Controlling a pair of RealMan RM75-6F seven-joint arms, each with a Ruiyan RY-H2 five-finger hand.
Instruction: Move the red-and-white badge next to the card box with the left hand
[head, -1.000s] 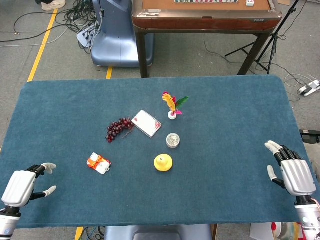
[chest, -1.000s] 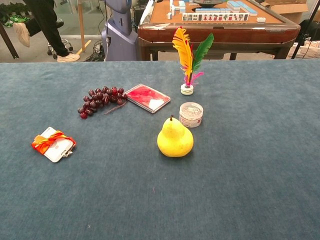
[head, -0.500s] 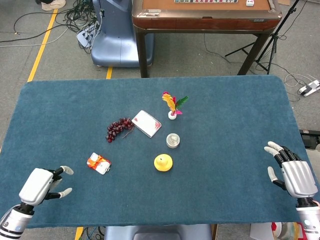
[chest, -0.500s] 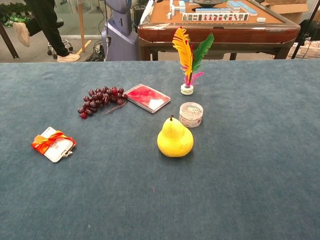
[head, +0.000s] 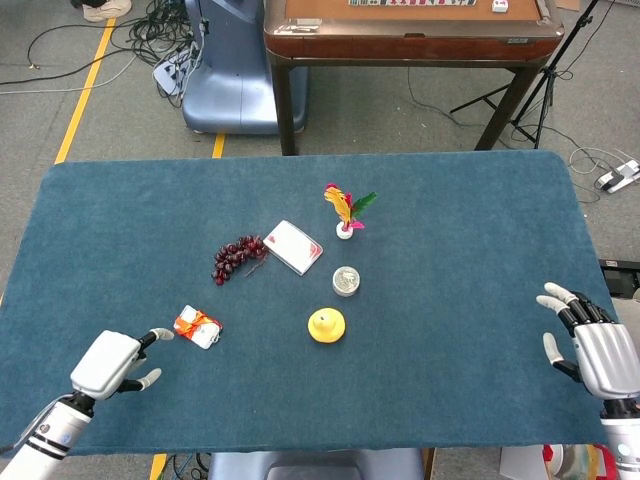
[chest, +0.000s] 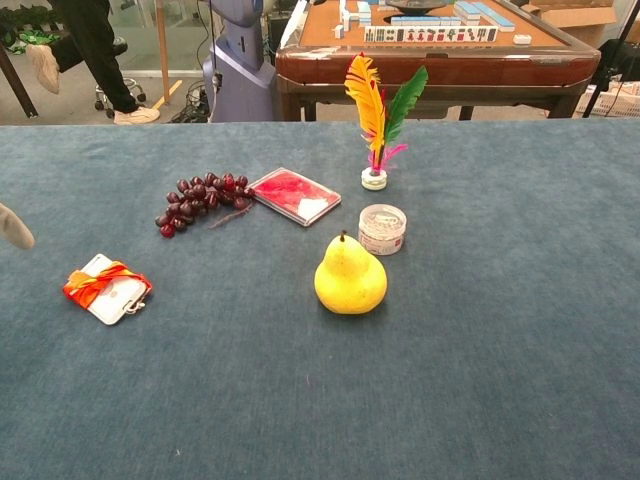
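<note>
Left hand (head: 118, 362) has slid in from the near left corner of the table toward the red-and-white badge (head: 197, 326) over the last second; now its fingertips (head: 162, 334) sit just short of the badge, not touching it. Fingers are spread and it's holding nothing. In the chest view only one pale fingertip (chest: 15, 228) pokes in at the left edge.

So taking the badge as the landmark: it lies flat on the blue table (head: 470, 230), orange ribbon across it, well apart from the card box (head: 293, 246), which sits farther back and to the right. Grapes (head: 236, 257) are between those two, just left of the card box and nearly touching it. Pear (head: 326, 325) stands level with the badge, off to its right. Behind the pear is a small round tin (head: 346, 280), and past that the feather shuttlecock (head: 345, 211) stands upright, just right of the card box.

Right hand (head: 598, 348) is way over on the far side from the badge, at the table's right edge, fingers spread, nothing in it. It's drifted slightly outward to the right.
</note>
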